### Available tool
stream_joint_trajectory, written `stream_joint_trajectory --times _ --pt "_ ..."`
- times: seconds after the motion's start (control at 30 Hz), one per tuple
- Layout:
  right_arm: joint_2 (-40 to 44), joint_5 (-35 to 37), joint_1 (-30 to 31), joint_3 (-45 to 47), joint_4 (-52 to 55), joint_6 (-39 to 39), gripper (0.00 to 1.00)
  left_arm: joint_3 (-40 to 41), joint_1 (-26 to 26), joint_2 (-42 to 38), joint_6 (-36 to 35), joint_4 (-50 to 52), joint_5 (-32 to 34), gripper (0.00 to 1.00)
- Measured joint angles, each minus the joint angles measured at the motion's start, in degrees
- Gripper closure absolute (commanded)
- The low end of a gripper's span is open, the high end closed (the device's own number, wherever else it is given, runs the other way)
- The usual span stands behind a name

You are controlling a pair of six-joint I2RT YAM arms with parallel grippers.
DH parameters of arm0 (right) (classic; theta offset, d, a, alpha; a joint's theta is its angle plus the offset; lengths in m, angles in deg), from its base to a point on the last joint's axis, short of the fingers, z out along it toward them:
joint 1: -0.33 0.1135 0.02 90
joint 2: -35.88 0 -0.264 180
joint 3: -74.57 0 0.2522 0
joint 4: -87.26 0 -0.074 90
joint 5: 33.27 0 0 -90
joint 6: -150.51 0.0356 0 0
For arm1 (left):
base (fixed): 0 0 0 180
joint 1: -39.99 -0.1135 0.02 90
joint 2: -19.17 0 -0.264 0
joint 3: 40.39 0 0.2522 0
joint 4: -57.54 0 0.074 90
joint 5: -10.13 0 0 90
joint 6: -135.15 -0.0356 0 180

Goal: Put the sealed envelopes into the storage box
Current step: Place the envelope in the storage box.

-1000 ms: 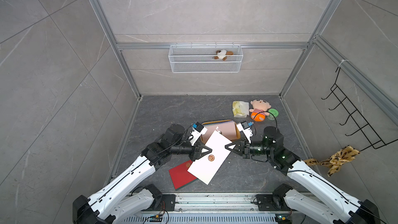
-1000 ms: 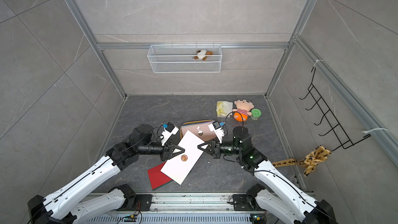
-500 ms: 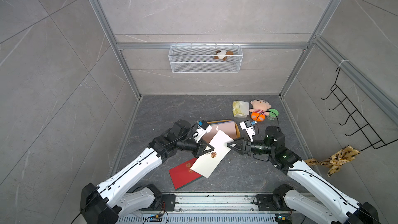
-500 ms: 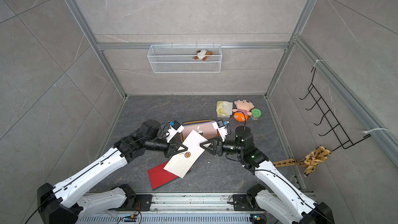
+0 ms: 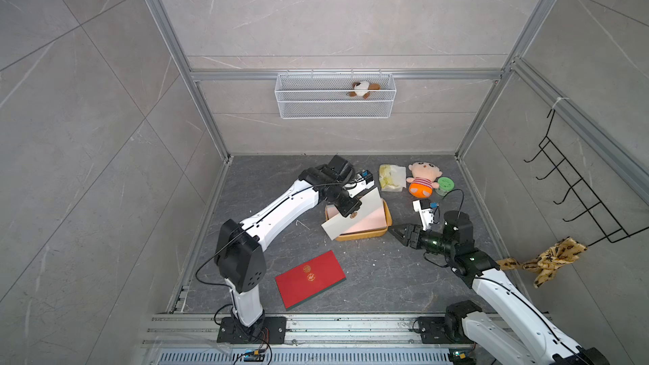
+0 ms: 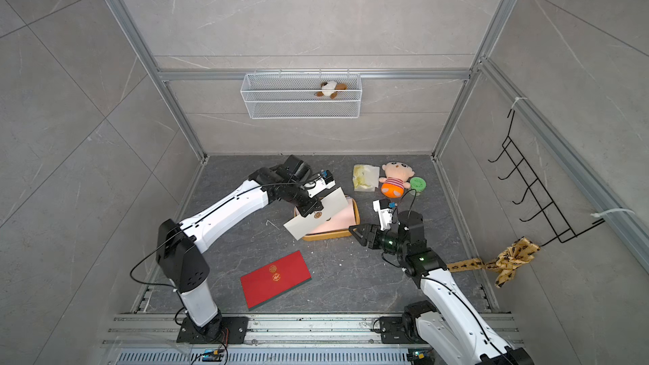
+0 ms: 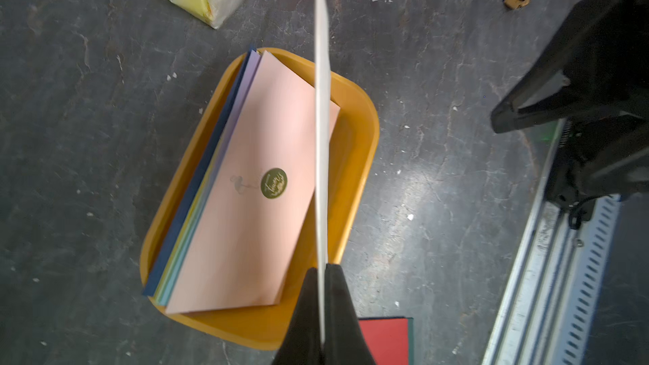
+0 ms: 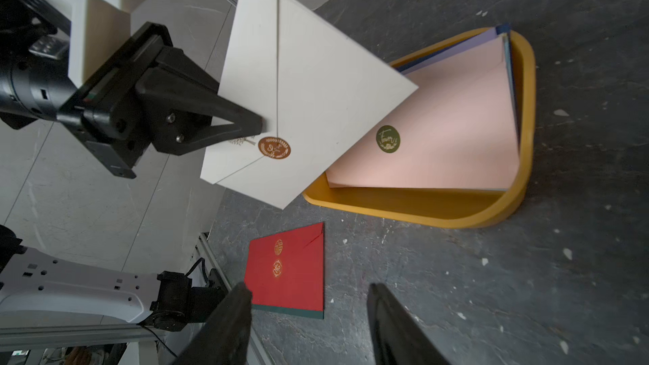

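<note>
The left gripper (image 7: 323,270) is clamped on the cream envelope (image 8: 316,82), tilted above the storage box (image 7: 361,142). Light, stiff and probably slick, it suits an edge pinch. The right gripper (image 5: 395,231) hangs beside the box, jaws apart.

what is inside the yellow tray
The tray holds a pink envelope on top of others; only their navy, lilac and pale blue edges show. Their faces and number are covered.

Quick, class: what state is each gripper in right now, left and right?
Left gripper: shut on the cream envelope, partly over the storage box.
Right gripper: open, holding nothing.
</note>
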Motion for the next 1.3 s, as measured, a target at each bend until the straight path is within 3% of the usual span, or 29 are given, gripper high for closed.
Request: stream_joint_trajectory --times 0.23,0.33,0.6,0.67,0.77,0.87,1.03,1.17,1.3 --pt "2.1 0.1 -0.5 0.2 0.8 0.0 0.44 -21.3 1.4 14.5 -10.4 10.0 3.0 1.00" --pt "2.3 0.2 -0.6 0.3 1.4 0.0 0.44 -25.6 1.6 18.2 -13.1 12.5 3.5 1.00" --pt "2.3 0.2 -0.9 0.3 2.6 0.0 0.45 -25.0 1.5 22.8 -16.7 16.5 4.3 0.99" --pt "2.2 0.2 -1.0 0.3 2.7 0.0 0.44 -24.3 1.5 22.9 -17.2 16.5 4.4 0.94" --pt "2.1 0.2 -1.1 0.3 2.8 0.0 0.45 -23.7 1.5 22.9 -17.7 16.3 4.6 0.76" --pt "2.1 0.2 -1.1 0.3 2.9 0.0 0.45 -23.7 1.5 22.9 -17.9 16.0 5.8 0.66" --pt "1.3 0.2 -1.1 0.3 2.9 0.0 0.45 -23.1 1.5 22.6 -17.0 12.8 8.4 0.62" --pt "0.9 0.2 -1.2 0.3 3.1 0.0 0.44 -17.0 1.5 18.3 -13.7 5.5 13.2 0.60" --pt "0.9 0.9 -1.2 0.3 5.1 0.7 0.44 -3.7 0.9 6.8 -7.8 -4.2 17.8 0.53"
